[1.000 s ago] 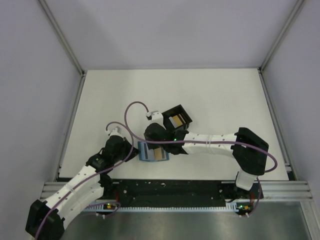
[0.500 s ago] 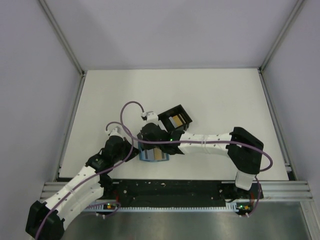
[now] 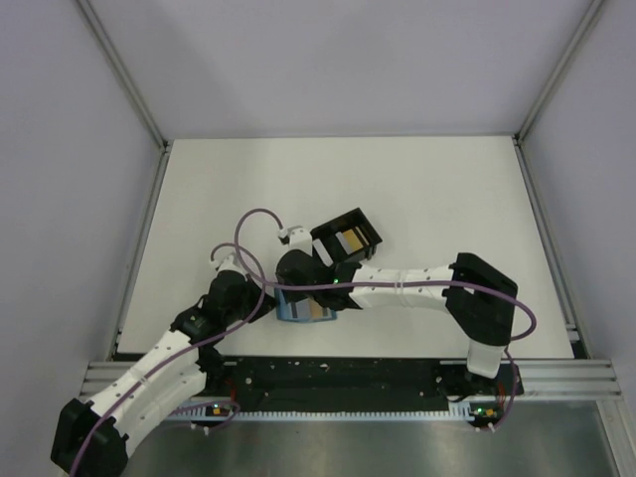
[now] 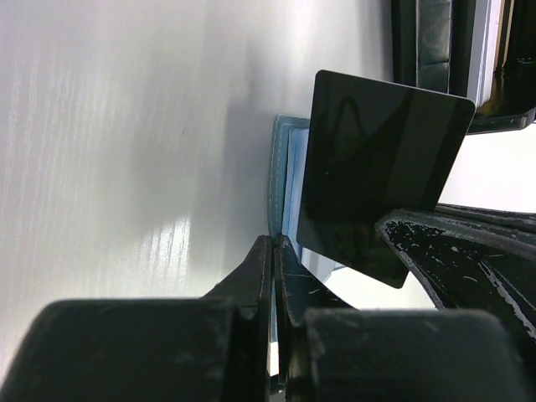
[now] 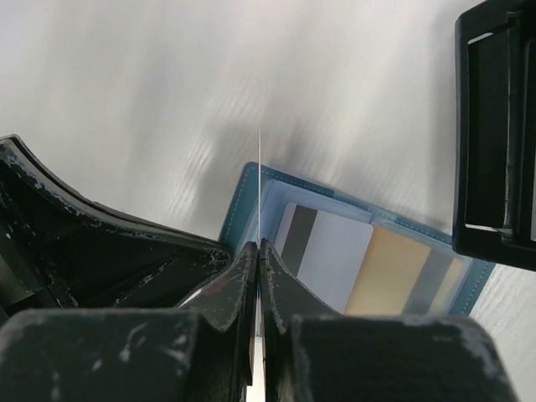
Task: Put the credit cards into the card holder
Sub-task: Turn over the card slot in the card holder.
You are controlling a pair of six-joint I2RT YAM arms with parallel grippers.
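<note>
The teal-blue card holder (image 3: 303, 310) lies open on the table near the front edge. My left gripper (image 3: 260, 301) is shut on the holder's left edge (image 4: 276, 167). Just above the holder's left side, my right gripper (image 3: 295, 286) is shut on one of the credit cards. That card shows edge-on as a thin line (image 5: 260, 167) in the right wrist view and as a dark rectangle (image 4: 377, 167) in the left wrist view. Inside the holder (image 5: 239, 209) lie a silver-grey card (image 5: 331, 255) with a dark stripe and an orange-yellow card (image 5: 389, 272).
A black open-topped tray (image 3: 370, 227) stands tilted just behind the holder, with more cards (image 3: 348, 241) in it. In the right wrist view its wall (image 5: 494, 134) is at the right. The two grippers are close together. Metal rails border the table.
My right arm has shifted left, carrying the card from the holder's middle to over its left side. The left arm and the holder have stayed in place.
</note>
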